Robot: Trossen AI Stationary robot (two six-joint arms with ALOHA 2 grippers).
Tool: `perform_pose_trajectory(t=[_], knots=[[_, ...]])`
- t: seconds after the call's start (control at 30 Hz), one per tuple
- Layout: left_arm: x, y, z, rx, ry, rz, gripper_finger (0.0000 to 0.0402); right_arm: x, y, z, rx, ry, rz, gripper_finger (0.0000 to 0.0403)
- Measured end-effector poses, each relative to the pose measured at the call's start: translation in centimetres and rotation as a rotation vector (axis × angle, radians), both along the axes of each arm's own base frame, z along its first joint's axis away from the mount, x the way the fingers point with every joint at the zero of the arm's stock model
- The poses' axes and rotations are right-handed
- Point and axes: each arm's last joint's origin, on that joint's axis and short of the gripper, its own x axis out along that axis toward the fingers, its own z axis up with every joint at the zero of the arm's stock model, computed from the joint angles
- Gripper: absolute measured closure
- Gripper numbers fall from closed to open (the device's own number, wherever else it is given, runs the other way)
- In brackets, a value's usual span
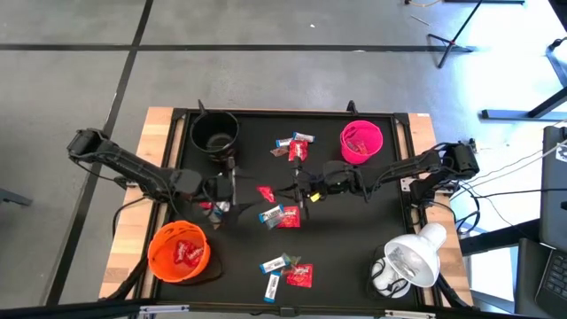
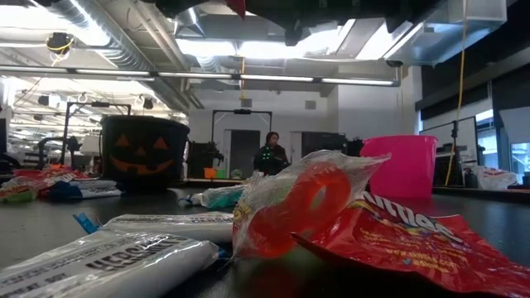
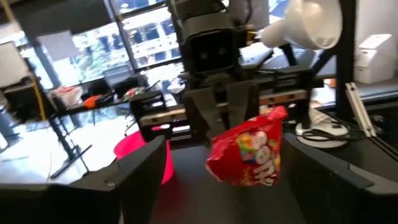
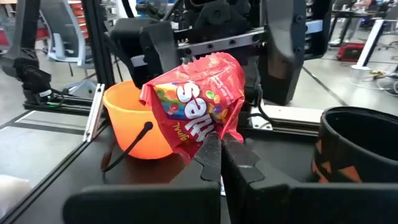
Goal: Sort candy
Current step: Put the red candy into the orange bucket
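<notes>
Black tabletop (image 1: 390, 221) under both arms, scattered with wrapped candy (image 1: 285, 216). Nearest the right gripper (image 4: 221, 146): fingers clenched on the lower corner of a shiny red crinkled sweet packet (image 4: 199, 106), held up mid-table. Just beyond it, the left gripper (image 3: 217, 180) — fingers spread wide to either side of the packet, released. Farther past that, the orange plastic bowl (image 4: 134, 121) with red packets inside. Risk: a thin corner pinch — packet could slip or swing free and drop short of any bowl.
</notes>
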Motion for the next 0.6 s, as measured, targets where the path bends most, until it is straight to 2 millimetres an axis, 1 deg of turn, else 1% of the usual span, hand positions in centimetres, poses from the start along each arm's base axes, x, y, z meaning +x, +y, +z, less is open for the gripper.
perform_pose_trajectory(t=[0.17,0.3,0.43,0.6], knots=[[0.01,-0.18,-0.01,0.026,0.003,-0.062,0.0127,0.0,0.0,-0.05,0.005,0.006,0.0,0.0403],[0.01,-0.25,-0.01,0.027,0.003,-0.083,0.0166,-0.01,0.0,-0.05,0.021,0.009,-0.001,0.0403],[0.01,-0.23,-0.07,0.055,0.01,-0.082,0.0219,-0.01,0.04,-0.06,0.026,0.011,0.016,0.0403],[0.01,-0.23,-0.07,0.079,0.012,-0.083,0.03,-0.03,0.07,-0.1,0.029,0.014,0.024,0.0403]])
